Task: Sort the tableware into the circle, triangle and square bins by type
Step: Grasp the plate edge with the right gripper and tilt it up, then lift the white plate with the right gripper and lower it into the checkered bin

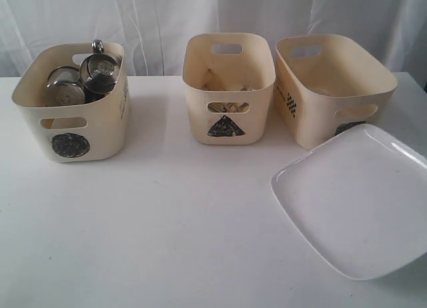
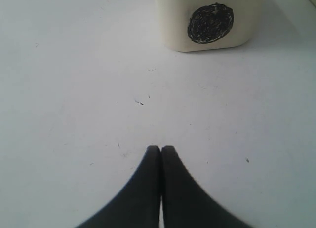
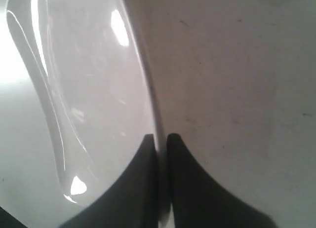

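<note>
**Rim of the large white plate (image 1: pixel 357 201) clamped just in front of the square bin (image 1: pixel 327 88)**

The rim is pinched by the right gripper (image 3: pixel 163 139), fingers closed onto it. Beside the square bin the triangle bin (image 1: pixel 227 101) is seen, and further along the circle bin (image 1: pixel 73 125) with steel mugs (image 1: pixel 100 75) inside. The left gripper (image 2: pixel 161 150) is held over the table (image 1: pixel 167 221), fingers pressed together.

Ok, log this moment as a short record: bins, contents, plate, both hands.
Circle bin: cream plastic tub with black scribbled circle, holds steel mugs
Triangle bin: matching tub, wooden pieces inside
Square bin: matching tub, nothing seen inside
Plate: large white rectangular plate, outside bins, before square bin
Left hand: shut, empty, above white table
Right hand: shut on plate's rim
</note>
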Controlling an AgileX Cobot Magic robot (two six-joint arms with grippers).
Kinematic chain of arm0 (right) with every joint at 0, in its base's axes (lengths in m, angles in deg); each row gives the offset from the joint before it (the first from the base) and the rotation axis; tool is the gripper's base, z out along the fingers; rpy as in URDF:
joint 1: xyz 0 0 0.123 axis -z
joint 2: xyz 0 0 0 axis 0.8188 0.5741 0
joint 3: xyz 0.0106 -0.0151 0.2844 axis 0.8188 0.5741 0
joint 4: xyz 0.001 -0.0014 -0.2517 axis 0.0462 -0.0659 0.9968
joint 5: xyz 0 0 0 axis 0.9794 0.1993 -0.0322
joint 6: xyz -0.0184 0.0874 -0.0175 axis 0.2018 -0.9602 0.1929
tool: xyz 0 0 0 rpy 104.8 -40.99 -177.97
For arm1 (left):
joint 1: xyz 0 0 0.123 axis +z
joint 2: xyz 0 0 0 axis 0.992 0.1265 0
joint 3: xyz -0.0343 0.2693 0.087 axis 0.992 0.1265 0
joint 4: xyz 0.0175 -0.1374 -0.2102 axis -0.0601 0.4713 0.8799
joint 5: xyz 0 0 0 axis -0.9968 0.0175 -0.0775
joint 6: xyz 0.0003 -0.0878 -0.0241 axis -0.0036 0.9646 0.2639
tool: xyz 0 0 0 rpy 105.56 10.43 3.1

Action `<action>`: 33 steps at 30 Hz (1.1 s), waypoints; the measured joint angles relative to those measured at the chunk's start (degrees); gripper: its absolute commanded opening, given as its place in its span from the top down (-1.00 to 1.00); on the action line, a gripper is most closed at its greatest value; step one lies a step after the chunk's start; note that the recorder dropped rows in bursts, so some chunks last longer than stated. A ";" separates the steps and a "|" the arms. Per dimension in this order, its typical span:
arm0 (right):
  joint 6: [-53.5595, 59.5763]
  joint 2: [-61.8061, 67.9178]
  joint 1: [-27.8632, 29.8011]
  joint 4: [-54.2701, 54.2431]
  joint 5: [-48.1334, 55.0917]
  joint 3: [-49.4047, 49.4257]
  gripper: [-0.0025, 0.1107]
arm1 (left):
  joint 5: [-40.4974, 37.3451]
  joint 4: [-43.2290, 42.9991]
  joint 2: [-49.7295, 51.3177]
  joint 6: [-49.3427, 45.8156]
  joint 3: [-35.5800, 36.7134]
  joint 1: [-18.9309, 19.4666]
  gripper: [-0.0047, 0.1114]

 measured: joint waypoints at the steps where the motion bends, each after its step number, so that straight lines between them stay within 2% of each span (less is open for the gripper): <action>1: -0.44 -2.36 -0.36 0.22 -0.72 0.00 0.96 | 0.00 0.00 0.00 0.00 0.00 0.00 0.92; 5: -0.97 -8.69 -2.94 0.50 -2.24 2.27 0.96 | 0.00 0.00 0.00 0.00 0.00 0.00 0.92; 20: -6.94 -12.30 -10.09 1.99 -2.01 4.01 0.96 | 0.00 0.00 0.00 0.00 0.00 0.00 0.92; 25: -13.58 -15.98 -10.71 2.19 -1.90 4.01 0.96 | 0.00 0.00 0.00 0.00 0.00 0.00 0.92; 33: -17.40 -26.36 -11.58 2.75 -1.92 4.01 0.96 | 0.00 0.00 0.00 0.00 0.00 0.00 0.92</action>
